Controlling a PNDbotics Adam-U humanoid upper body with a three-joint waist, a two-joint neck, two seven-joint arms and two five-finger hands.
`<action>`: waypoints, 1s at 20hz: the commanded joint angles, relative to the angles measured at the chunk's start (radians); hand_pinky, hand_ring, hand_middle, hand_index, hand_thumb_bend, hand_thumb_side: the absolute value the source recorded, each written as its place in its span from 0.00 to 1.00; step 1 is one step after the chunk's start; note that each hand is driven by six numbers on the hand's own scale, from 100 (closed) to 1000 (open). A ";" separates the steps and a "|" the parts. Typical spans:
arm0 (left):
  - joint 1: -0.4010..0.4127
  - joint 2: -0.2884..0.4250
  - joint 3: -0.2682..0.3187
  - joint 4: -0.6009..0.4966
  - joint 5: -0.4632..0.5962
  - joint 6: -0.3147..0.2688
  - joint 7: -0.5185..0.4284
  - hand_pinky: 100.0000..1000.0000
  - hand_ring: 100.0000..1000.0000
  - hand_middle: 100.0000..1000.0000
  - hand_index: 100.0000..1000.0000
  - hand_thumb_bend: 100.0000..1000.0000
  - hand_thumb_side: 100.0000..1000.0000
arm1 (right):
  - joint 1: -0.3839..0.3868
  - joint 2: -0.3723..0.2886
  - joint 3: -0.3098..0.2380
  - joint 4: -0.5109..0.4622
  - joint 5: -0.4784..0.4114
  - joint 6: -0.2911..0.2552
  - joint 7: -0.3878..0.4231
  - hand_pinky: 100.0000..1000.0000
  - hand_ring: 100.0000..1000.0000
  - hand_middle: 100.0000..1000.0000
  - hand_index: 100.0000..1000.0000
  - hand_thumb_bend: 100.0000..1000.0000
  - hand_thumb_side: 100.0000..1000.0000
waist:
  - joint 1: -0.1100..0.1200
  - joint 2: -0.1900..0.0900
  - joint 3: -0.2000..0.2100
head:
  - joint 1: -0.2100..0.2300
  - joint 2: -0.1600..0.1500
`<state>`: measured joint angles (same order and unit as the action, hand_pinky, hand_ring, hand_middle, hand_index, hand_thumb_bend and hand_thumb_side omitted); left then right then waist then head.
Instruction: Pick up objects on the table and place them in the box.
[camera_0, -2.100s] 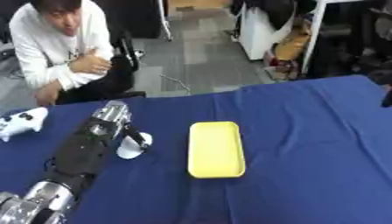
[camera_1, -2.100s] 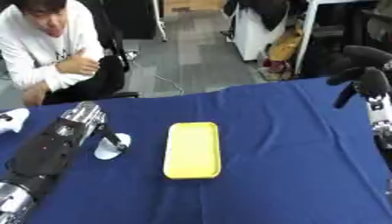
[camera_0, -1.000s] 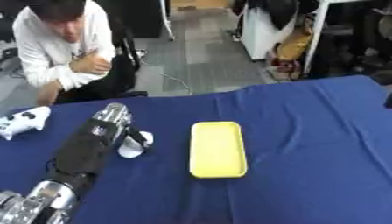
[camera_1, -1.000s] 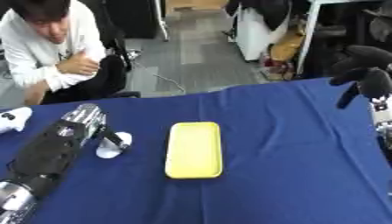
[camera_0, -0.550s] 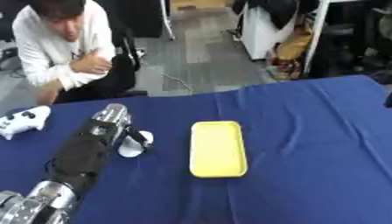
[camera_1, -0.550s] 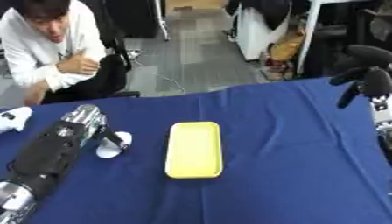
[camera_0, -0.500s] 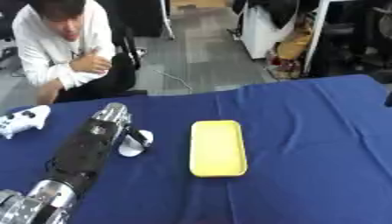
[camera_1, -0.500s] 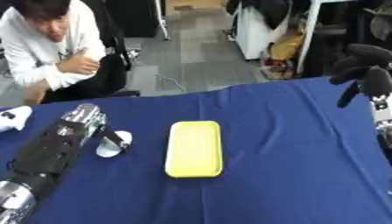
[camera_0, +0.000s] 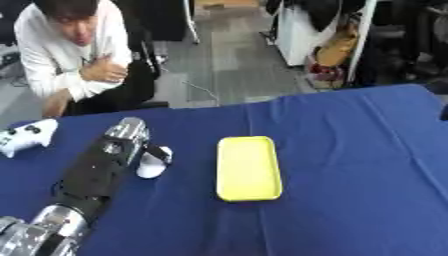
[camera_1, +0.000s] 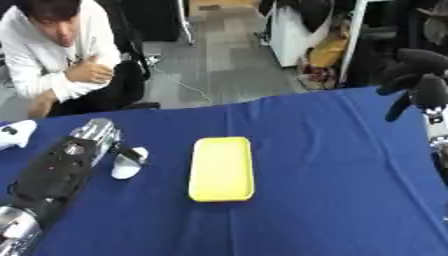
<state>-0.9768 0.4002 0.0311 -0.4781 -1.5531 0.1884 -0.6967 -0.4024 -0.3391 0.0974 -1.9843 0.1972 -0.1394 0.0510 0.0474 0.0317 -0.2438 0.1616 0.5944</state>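
Observation:
A flat yellow box (camera_0: 249, 167) lies on the blue table (camera_0: 350, 190), near its middle. Left of the box, my left hand (camera_0: 131, 137) reaches in from the lower left. Its dark fingers are curled over a small white object (camera_0: 150, 167) that rests on the cloth. A white game controller (camera_0: 22, 140) sits at the far left edge, apart from the hand. My right hand (camera_1: 418, 82) hangs raised at the right edge, with loosely bent fingers that hold nothing.
A person in a white top crouches beyond the table's far left edge, touching nothing on it. Behind the table are a grey floor, cables and furniture. Bare blue cloth stretches to the right of the yellow box and in front of it.

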 joint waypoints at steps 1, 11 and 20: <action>-0.015 0.019 0.004 -0.022 -0.009 -0.004 0.063 0.27 0.00 0.00 0.27 0.00 0.86 | -0.022 -0.005 -0.006 -0.016 -0.001 -0.002 0.000 0.30 0.54 0.60 0.81 0.00 0.86 | -0.005 -0.010 0.002 | 0.009 0.002; -0.018 0.020 0.004 -0.013 -0.003 0.000 0.200 0.21 0.00 0.00 0.26 0.00 0.79 | -0.020 -0.006 -0.007 -0.016 0.000 -0.001 -0.001 0.30 0.54 0.60 0.81 0.00 0.86 | -0.005 -0.011 0.005 | 0.008 0.007; -0.052 0.025 -0.022 -0.050 0.007 -0.061 0.187 0.21 0.00 0.00 0.26 0.00 0.79 | -0.013 -0.014 -0.008 -0.016 0.004 0.001 -0.002 0.30 0.54 0.60 0.81 0.00 0.86 | -0.002 -0.017 0.016 | -0.004 0.011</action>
<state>-0.9947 0.4003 0.0157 -0.4982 -1.5524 0.1426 -0.5082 -0.4019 -0.3398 0.0971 -1.9843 0.1980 -0.1386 0.0503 0.0477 0.0305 -0.2304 0.1607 0.6037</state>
